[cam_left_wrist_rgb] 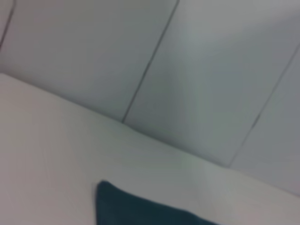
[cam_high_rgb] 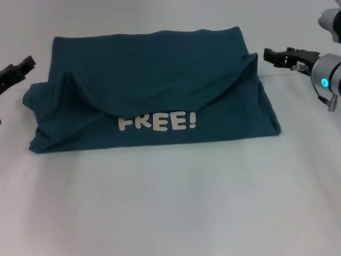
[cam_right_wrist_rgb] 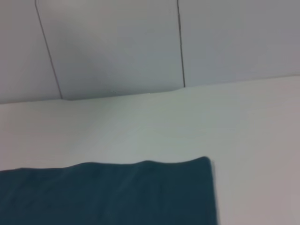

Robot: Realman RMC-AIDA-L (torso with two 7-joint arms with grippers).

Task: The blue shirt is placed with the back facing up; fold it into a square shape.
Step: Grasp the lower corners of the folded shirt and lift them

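The blue shirt (cam_high_rgb: 154,85) lies on the white table (cam_high_rgb: 170,202), folded into a wide band. Its far part is laid over the near part in a curved flap. White letters "FREE!" (cam_high_rgb: 157,122) show below the flap's edge. The fold is uneven, and cloth bunches at the left end (cam_high_rgb: 37,98). My left gripper (cam_high_rgb: 26,64) hovers just off the shirt's left edge and holds nothing. My right gripper (cam_high_rgb: 272,55) hovers just off the shirt's right far corner and holds nothing. A shirt corner shows in the left wrist view (cam_left_wrist_rgb: 126,208), and a shirt edge shows in the right wrist view (cam_right_wrist_rgb: 117,194).
The white table runs wide in front of the shirt. A pale panelled wall (cam_right_wrist_rgb: 117,47) stands behind the table's far edge and also shows in the left wrist view (cam_left_wrist_rgb: 187,70).
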